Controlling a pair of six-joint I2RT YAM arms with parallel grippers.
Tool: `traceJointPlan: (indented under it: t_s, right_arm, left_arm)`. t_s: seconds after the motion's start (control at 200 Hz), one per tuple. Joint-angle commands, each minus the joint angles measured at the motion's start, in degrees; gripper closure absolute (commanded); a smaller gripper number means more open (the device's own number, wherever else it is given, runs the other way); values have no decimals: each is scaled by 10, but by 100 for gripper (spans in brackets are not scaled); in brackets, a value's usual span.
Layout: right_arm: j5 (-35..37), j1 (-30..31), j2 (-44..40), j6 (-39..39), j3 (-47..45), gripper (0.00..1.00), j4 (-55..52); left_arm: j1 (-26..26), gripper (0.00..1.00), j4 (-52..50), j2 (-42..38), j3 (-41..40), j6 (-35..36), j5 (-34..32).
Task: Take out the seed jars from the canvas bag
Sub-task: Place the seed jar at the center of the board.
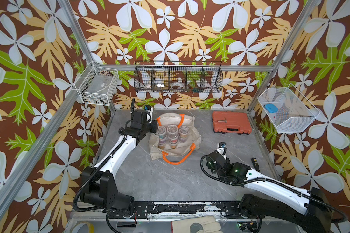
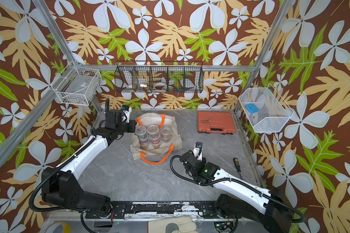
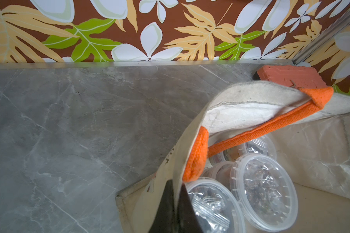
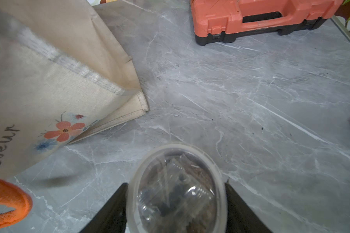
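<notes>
While both top views show the canvas bag (image 1: 194,139) mid-table, seed jars (image 1: 171,133) stacked inside, my left wrist view has the left gripper (image 3: 176,183) pinching its rim. By right wrist view, the right gripper (image 4: 176,183) clamps one jar (image 4: 176,201) beside the bag, seemingly airborne.

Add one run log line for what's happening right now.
left gripper: shut on bag rim | right gripper: shut on jar, outside bag | other jars: in bag
</notes>
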Motion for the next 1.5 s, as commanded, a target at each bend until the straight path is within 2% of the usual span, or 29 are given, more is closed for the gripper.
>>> traceJointPlan:
  t_s: [0.0, 0.17, 0.731, 0.856, 1.051, 1.216, 1.376, 1.496]
  right_arm:
    - [-10, -7, 18, -3, -14, 34, 76]
    - [-21, -16, 41, 0, -41, 33, 127]
    - [-35, -19, 117, 6, -74, 28, 189]
    - [-37, -19, 122, 13, -78, 23, 195]
    - [-30, -19, 101, 19, -71, 10, 171]
    - [-3, -20, 25, 16, -37, 0, 99]
    - [10, -24, -50, -11, 41, 1, 14]
    - [5, -12, -47, -45, 135, 0, -29]
  left_arm:
    - [0, 100, 1, -4, 1, -2, 2]
    - [0, 100, 1, -5, 0, -1, 0]
    - [1, 100, 1, 0, -1, -2, -2]
    - [0, 100, 0, 1, 0, -2, -2]
    - [0, 100, -2, 1, 0, 0, -1]
    - [0, 100, -1, 2, 1, 0, -1]
    - [0, 100, -2, 1, 0, -1, -1]
    - [0, 100, -1, 1, 0, -1, -1]
